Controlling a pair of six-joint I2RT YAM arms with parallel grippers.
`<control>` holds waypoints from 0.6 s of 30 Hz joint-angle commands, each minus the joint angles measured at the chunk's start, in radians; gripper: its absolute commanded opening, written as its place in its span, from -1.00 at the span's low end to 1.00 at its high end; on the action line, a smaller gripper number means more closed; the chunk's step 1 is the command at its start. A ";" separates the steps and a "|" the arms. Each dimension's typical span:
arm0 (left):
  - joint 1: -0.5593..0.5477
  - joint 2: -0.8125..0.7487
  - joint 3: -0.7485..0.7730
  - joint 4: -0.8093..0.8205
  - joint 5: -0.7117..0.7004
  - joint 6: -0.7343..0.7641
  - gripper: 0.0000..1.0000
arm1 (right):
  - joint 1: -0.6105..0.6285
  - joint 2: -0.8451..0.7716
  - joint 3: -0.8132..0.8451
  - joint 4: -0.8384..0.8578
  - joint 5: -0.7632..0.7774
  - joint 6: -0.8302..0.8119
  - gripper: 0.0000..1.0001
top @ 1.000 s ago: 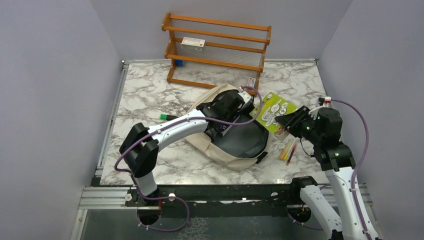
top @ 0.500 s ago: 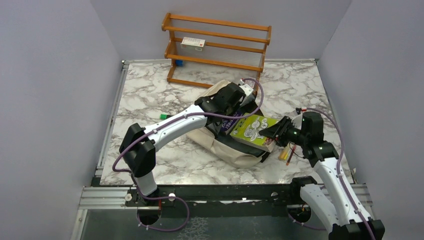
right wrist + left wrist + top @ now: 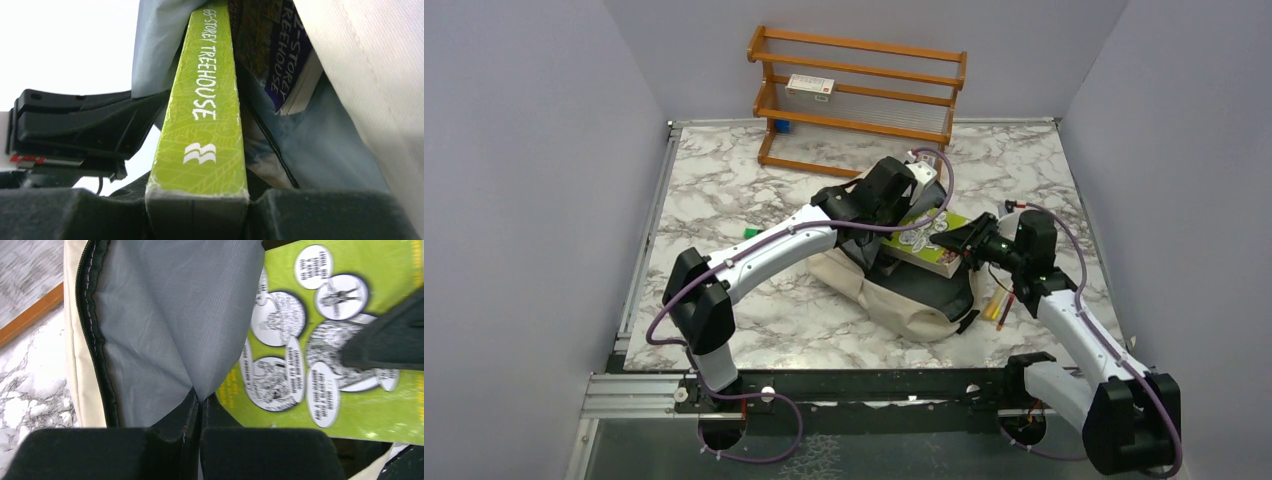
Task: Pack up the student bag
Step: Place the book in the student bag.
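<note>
The beige student bag (image 3: 904, 305) lies open in the middle of the table. My left gripper (image 3: 902, 190) is shut on the bag's grey inner lining (image 3: 165, 315) and holds the flap up. My right gripper (image 3: 959, 240) is shut on a lime-green book (image 3: 927, 240) and holds it at the bag's mouth, spine toward the wrist camera (image 3: 202, 100). Its front end is under the lifted lining. A purple book (image 3: 280, 55) lies inside the bag beside it. The green cover also shows in the left wrist view (image 3: 325, 340).
A wooden rack (image 3: 859, 100) stands at the back with a small white box (image 3: 810, 87) on a shelf. A green marker (image 3: 757, 233) lies left of the bag. Orange and red pens (image 3: 999, 303) lie right of the bag, under my right arm.
My right gripper has carried the green book left from beside the bag into its mouth. My left gripper has lifted the lining a little up and back.
</note>
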 commanded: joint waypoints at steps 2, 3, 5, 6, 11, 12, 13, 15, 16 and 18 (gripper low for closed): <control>-0.008 -0.046 0.090 0.013 0.079 -0.042 -1.00 | 0.061 0.092 0.017 0.301 0.042 0.043 -0.99; -0.010 -0.046 0.098 0.007 0.083 -0.045 -1.00 | 0.081 0.109 0.016 0.336 0.068 0.037 -0.99; -0.013 -0.046 0.108 -0.005 0.086 -0.055 -1.00 | 0.125 0.146 0.018 0.376 0.138 0.024 -0.99; -0.014 -0.045 0.110 -0.008 0.087 -0.060 -1.00 | 0.148 0.165 0.016 0.402 0.175 0.019 -0.99; -0.020 -0.043 0.108 -0.018 0.092 -0.080 -1.00 | 0.273 0.274 -0.008 0.573 0.355 0.004 -0.99; -0.023 -0.040 0.108 -0.019 0.091 -0.082 -1.00 | 0.290 0.305 -0.007 0.607 0.376 0.001 -0.99; -0.026 -0.041 0.106 -0.020 0.093 -0.084 -1.00 | 0.302 0.336 -0.005 0.643 0.393 0.001 -0.99; -0.032 -0.043 0.101 -0.022 0.094 -0.089 -1.00 | 0.328 0.398 -0.003 0.707 0.425 0.004 -0.99; -0.036 -0.045 0.099 -0.024 0.094 -0.091 -1.00 | 0.339 0.428 -0.002 0.733 0.444 0.010 -0.99; -0.041 -0.048 0.093 -0.022 0.094 -0.099 -1.00 | 0.364 0.482 -0.001 0.792 0.491 0.012 -0.99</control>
